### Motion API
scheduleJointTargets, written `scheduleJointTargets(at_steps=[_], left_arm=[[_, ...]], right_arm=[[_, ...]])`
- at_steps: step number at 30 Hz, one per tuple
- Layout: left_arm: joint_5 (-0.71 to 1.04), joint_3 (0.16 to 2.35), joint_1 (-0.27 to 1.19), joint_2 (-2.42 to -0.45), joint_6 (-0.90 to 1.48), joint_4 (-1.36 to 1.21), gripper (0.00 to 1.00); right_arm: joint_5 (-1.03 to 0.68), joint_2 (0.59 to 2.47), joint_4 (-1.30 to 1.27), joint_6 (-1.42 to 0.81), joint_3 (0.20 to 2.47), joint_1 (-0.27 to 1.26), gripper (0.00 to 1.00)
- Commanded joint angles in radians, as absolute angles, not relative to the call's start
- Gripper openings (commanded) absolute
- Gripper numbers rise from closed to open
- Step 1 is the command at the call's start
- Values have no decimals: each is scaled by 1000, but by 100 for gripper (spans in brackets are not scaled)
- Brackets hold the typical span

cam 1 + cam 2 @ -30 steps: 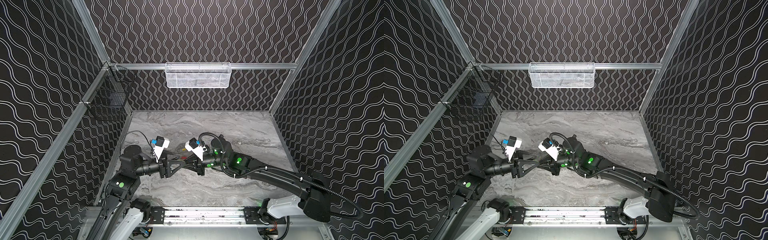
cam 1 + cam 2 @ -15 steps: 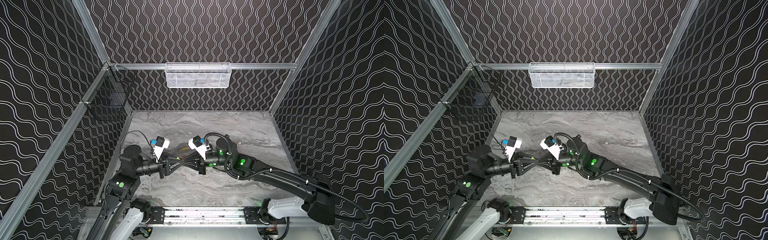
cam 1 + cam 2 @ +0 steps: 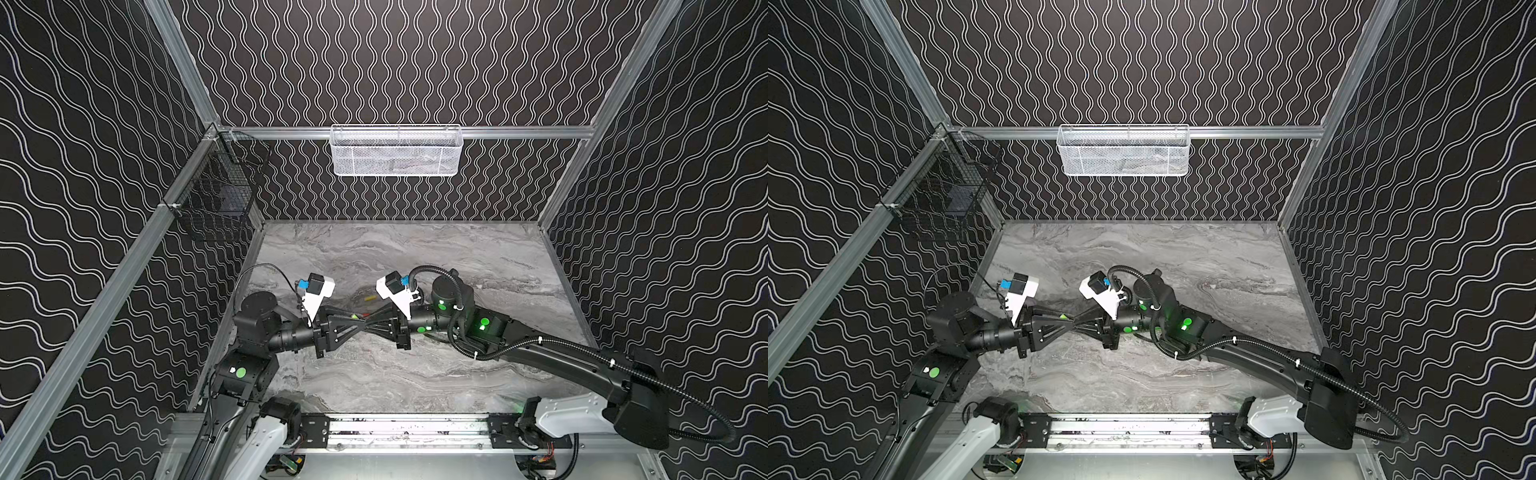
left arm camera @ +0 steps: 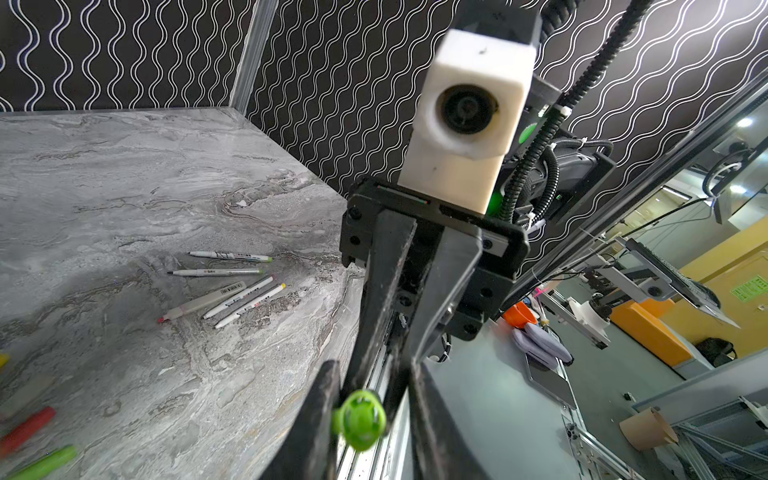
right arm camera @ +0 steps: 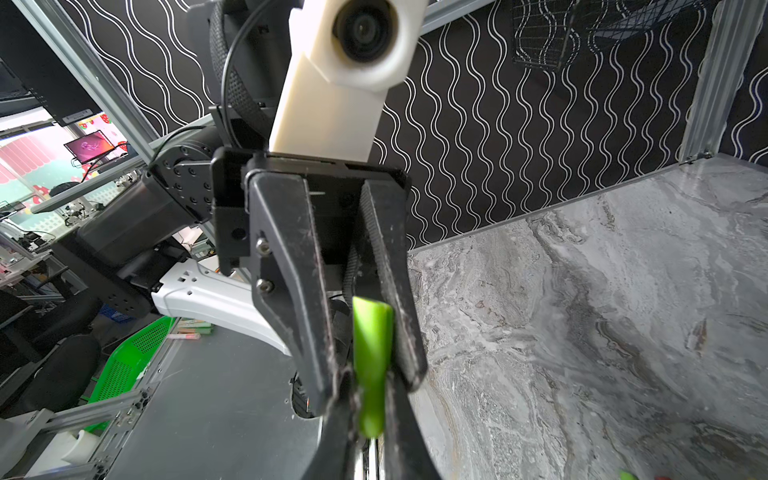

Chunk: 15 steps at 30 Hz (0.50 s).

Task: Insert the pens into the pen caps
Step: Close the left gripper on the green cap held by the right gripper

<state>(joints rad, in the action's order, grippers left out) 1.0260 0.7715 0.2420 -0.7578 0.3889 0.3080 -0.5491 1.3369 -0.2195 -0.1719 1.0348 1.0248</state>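
**Status: handover of one green cap [image 5: 372,353].**

- The left claw [image 3: 358,326] and the right claw [image 3: 373,326] meet tip to tip above the desk [image 4: 124,166].
- **Change:** one second earlier the left claw's jaws stood wide. They have now drawn in around the green cap, as the right wrist view shows.
- **Right claw:** it is clamped on one end of the green cap, with its jaws nearly together.
- **Cap position:** the green cap sits between both claws, clear of the desk.
- **Effect on the task:** the left claw is around the green cap but does not grip it yet. The right claw must keep its hold until the left claw has closed on the cap.
- **Pens:** the five pens [image 4: 226,286] lie uncapped on the desk, well apart from the tips of both claws. None is lifted.
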Motion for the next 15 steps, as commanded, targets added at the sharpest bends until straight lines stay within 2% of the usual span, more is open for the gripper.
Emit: scheduleJointTargets(at_steps=[1, 4, 9, 15], left_arm=[[986, 771, 232, -752, 408, 261, 8], [981, 773, 229, -752, 405, 267, 9], [978, 779, 223, -758, 398, 277, 26], [984, 777, 212, -756, 400, 273, 29]], right_arm=[[-528, 1342, -209, -172, 1033, 1025, 2], [-525, 1341, -212, -173, 1028, 1025, 2], [-521, 1336, -208, -172, 1025, 1025, 2], [-518, 1331, -203, -166, 1022, 1025, 2]])
